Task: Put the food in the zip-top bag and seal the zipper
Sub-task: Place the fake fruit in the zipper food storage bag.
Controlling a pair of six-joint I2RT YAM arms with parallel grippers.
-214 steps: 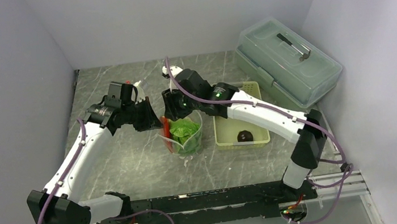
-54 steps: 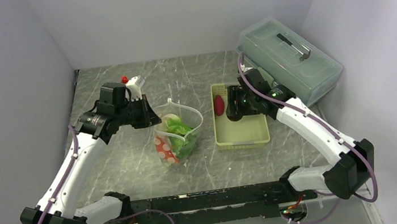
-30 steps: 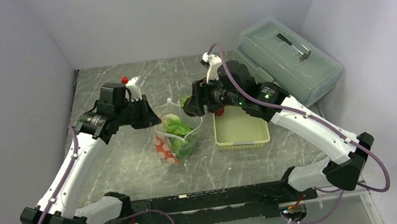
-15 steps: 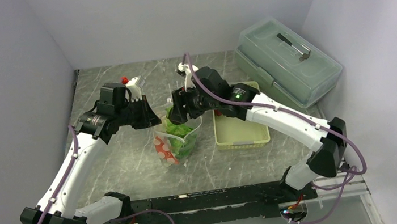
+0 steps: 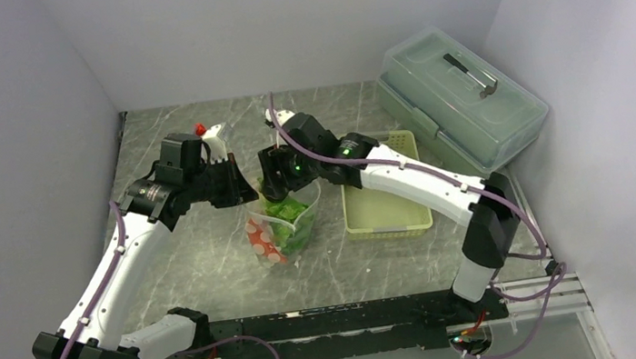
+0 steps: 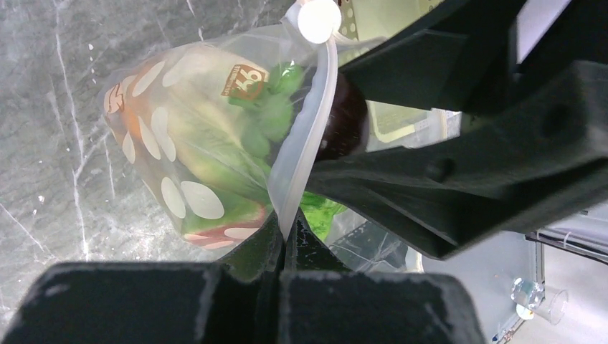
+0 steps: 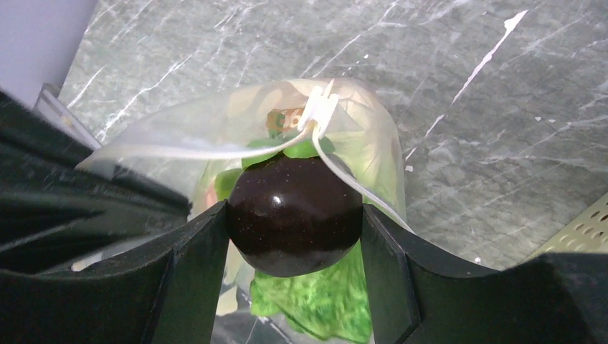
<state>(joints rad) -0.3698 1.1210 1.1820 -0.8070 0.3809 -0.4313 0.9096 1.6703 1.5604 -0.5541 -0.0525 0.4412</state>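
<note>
While right gripper point(image 5: 278, 181) clasps dark maroon ball point(image 7: 294, 215) (glossy, probably slippery) over zip-top bag point(image 5: 288, 230), left gripper point(image 5: 244, 191), 9 o'clock of mouth, pinches limp rim; best hold: zipper point(image 6: 320, 93).

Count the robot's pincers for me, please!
2. The left pincer pinches the zip-top bag by its edge; the right pincer holds a dark maroon ball above its mouth.

The clear, spotted bag point(image 5: 278, 239) stood upright on the surface point(image 5: 214, 256) with its mouth open. The left claw point(image 6: 285, 247) pinched its rim, and the whitish zipper strip point(image 6: 315, 122) was unsealed. Green lettuce point(image 7: 323, 301) lay inside. The dark maroon ball point(image 7: 294, 215) hung just over the mouth, clamped in the right claw point(image 7: 294, 236).
</note>
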